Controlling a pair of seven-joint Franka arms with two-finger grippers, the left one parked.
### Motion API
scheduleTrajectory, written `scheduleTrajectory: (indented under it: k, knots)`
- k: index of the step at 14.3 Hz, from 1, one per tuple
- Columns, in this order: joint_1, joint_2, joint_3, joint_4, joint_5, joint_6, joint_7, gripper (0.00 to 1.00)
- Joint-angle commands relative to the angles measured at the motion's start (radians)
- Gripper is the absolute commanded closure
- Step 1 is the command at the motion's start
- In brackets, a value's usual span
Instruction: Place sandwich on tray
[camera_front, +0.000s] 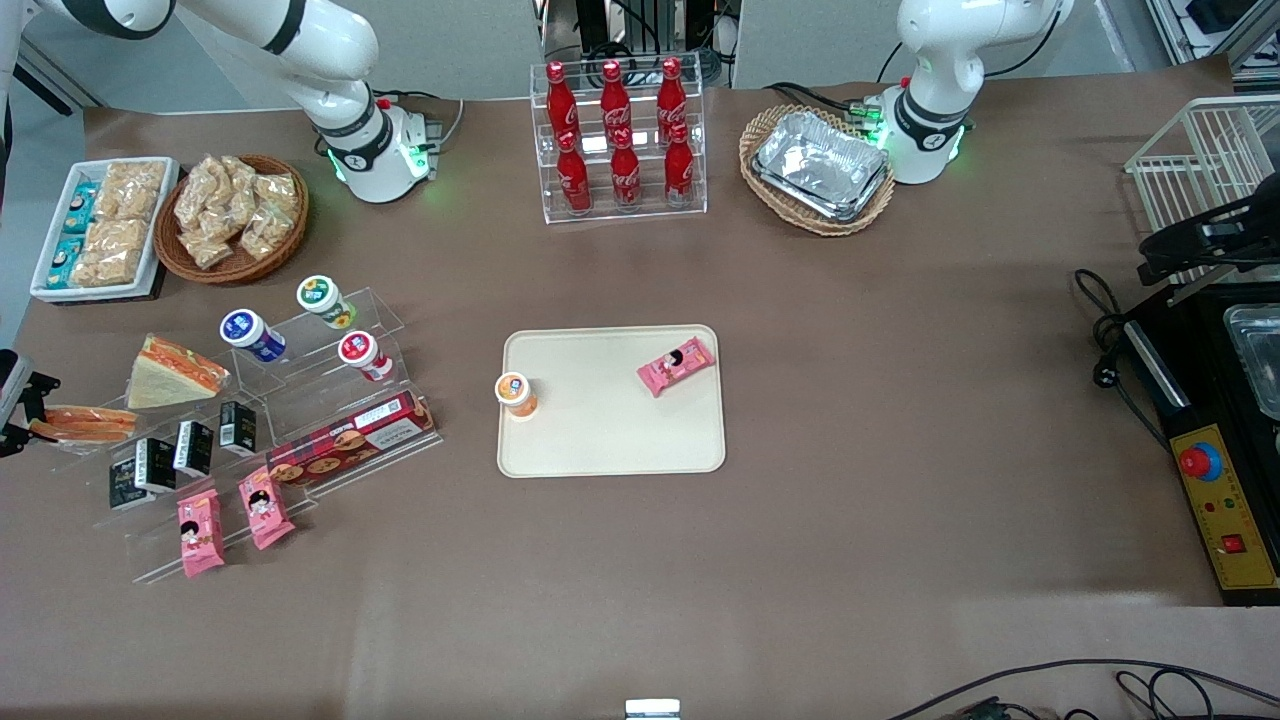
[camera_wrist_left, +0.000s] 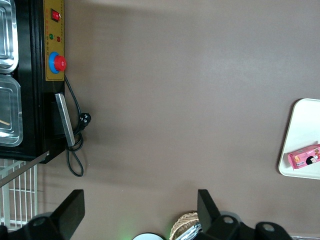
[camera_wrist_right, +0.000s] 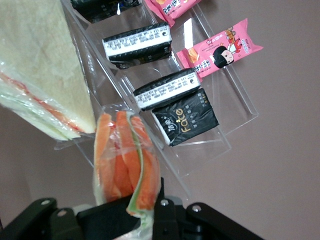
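Observation:
The sandwich (camera_front: 85, 422), a clear-wrapped wedge with a wide orange filling band and a green edge, is at the working arm's end of the table, by the edge of the clear display stand (camera_front: 300, 400). My gripper (camera_front: 28, 410) is shut on its end; in the right wrist view the fingers (camera_wrist_right: 170, 212) pinch the sandwich (camera_wrist_right: 125, 160) between them. I cannot tell whether it still rests on the stand. The cream tray (camera_front: 610, 440) lies at the table's middle, also showing in the left wrist view (camera_wrist_left: 300, 130).
A redder wedge with a pale bread face (camera_front: 170, 375) sits beside the held one. The stand holds black cartons (camera_wrist_right: 185, 117), pink snack packs (camera_front: 200, 530), a biscuit box and cups. On the tray stand an orange-capped cup (camera_front: 516, 392) and a pink pack (camera_front: 676, 365).

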Motion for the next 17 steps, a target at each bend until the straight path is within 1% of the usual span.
scheduleTrajectory:
  k: [1, 3, 5, 8, 11, 14, 16, 17]
  knots:
    - [-0.010, -0.024, 0.001, 0.018, 0.067, -0.012, 0.007, 1.00]
    - [-0.008, -0.052, 0.001, 0.043, 0.068, -0.061, 0.030, 1.00]
    - [-0.001, -0.078, 0.002, 0.076, 0.061, -0.123, 0.100, 1.00]
    - [0.019, -0.090, 0.010, 0.162, 0.042, -0.271, 0.244, 1.00]
    - [0.093, -0.104, 0.010, 0.220, 0.031, -0.386, 0.437, 1.00]
    - [0.165, -0.133, 0.013, 0.222, 0.031, -0.415, 0.620, 1.00]
    - [0.223, -0.153, 0.013, 0.221, 0.008, -0.420, 0.738, 1.00]
    - [0.263, -0.159, 0.013, 0.221, -0.014, -0.443, 0.833, 1.00]
